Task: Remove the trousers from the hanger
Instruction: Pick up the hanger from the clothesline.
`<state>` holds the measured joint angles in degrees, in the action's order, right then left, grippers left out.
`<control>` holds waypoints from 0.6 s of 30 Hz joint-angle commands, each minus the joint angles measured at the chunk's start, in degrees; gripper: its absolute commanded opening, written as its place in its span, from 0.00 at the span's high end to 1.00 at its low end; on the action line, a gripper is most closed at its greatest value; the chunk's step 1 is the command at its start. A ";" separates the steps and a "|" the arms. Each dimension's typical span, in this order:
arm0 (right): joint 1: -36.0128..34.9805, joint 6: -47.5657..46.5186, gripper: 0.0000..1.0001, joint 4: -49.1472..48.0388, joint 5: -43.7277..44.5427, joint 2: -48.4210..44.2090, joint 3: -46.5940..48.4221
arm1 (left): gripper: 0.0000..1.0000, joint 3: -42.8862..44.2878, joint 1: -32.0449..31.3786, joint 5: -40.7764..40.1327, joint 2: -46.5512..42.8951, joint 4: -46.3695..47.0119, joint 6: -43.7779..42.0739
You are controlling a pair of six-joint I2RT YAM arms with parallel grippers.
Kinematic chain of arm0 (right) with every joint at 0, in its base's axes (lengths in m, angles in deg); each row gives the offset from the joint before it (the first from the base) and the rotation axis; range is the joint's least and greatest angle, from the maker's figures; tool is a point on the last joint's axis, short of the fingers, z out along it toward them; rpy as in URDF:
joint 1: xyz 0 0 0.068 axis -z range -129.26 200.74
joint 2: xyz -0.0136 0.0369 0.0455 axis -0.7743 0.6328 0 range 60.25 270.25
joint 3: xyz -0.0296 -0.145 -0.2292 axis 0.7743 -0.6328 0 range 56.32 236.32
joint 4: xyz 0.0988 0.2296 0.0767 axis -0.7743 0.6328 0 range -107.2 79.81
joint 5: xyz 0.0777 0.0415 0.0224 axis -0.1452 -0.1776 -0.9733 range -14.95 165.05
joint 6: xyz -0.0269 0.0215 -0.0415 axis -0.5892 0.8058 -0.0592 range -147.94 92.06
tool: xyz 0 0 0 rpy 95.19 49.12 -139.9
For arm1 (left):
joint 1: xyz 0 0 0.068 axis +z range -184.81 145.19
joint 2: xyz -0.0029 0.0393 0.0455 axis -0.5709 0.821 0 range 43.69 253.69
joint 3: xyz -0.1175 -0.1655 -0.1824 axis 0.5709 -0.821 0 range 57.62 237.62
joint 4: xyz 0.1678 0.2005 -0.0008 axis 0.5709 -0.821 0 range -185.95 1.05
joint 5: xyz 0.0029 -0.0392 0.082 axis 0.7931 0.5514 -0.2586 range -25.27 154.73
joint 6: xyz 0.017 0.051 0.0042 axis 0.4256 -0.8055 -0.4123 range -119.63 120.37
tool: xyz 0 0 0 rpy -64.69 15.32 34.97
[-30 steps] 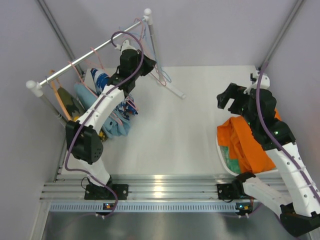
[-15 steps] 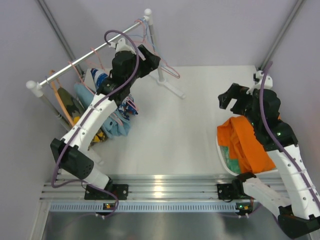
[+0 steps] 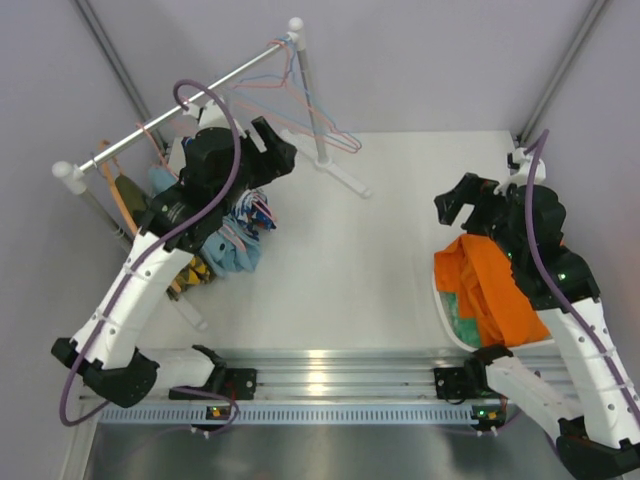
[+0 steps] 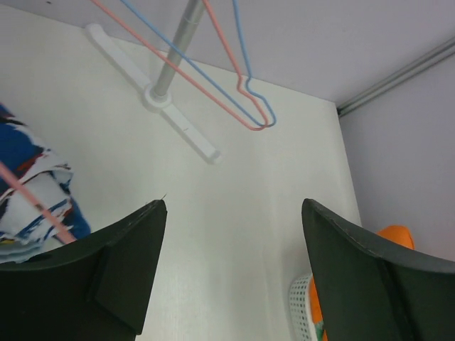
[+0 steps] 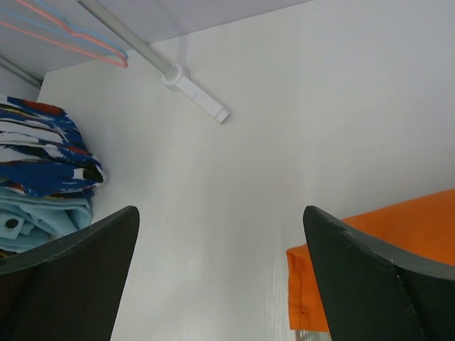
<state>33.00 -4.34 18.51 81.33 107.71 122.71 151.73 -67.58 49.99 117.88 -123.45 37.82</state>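
The blue-and-white patterned trousers (image 3: 247, 213) hang off the rail (image 3: 240, 66), which slants from near left to far right, just nearside of the open, empty left pincer (image 3: 268, 150), so that arm is nearer; the open right pincer (image 3: 462, 200) hovers well apart, by the orange trousers (image 3: 495, 290).

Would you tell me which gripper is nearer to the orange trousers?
Right. The right gripper hovers just past the orange trousers; the left gripper is across the table by the rail.
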 commanded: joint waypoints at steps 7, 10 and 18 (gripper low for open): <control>0.86 0.93 0.00 -0.28 -1.89 -0.62 -1.44 | 0.19 0.91 -0.71 -18.47 -5.20 -15.50 0.69; 0.86 1.10 0.00 -0.46 -1.98 -0.44 -1.70 | 0.20 -0.32 -0.71 -23.74 -5.11 -17.18 1.13; 0.77 1.37 0.00 -1.07 -2.86 0.79 -1.88 | 0.22 -1.64 -0.71 -29.38 -0.11 -16.65 2.10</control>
<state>33.03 -3.32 19.16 79.39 108.00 120.81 150.31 -68.13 24.62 115.70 -140.08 39.43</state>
